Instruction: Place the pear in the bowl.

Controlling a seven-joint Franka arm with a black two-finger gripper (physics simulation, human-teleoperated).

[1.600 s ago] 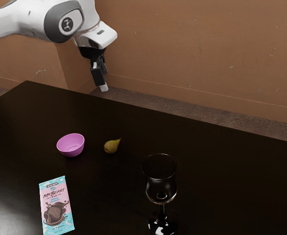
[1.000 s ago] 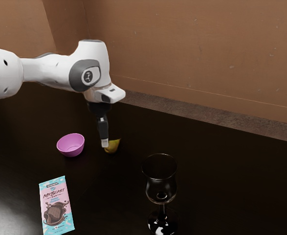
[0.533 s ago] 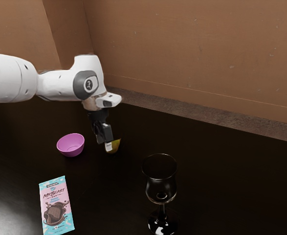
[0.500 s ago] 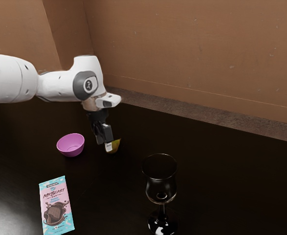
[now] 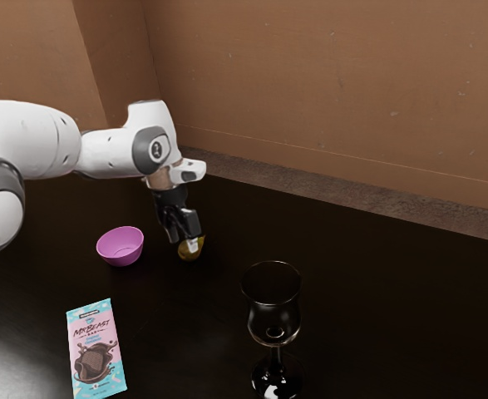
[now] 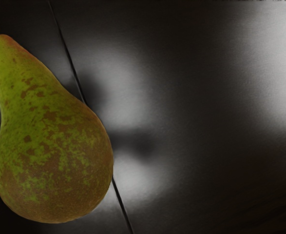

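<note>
My gripper (image 5: 184, 242) is low over the table in the exterior view, its fingers apart at the pear (image 5: 189, 252). The nearer fingertip covers part of the fruit, and whether it touches is hard to tell. In the wrist view the green-brown pear (image 6: 52, 141) looks large and close under my hand, lying on the dark table. The pink bowl (image 5: 120, 247) stands upright a short way toward the exterior view's left from the pear, with nothing visible inside.
A chocolate bar in a pink and blue wrapper (image 5: 96, 349) lies on the dark table (image 5: 377, 283) at the exterior view's lower left. A tall dark glass goblet (image 5: 273, 320) stands toward the lower right from the pear.
From above the table's far side, my hand has come down to the pear, then turned and shifted slightly toward the exterior view's right. Pear and bowl have stayed in place.
</note>
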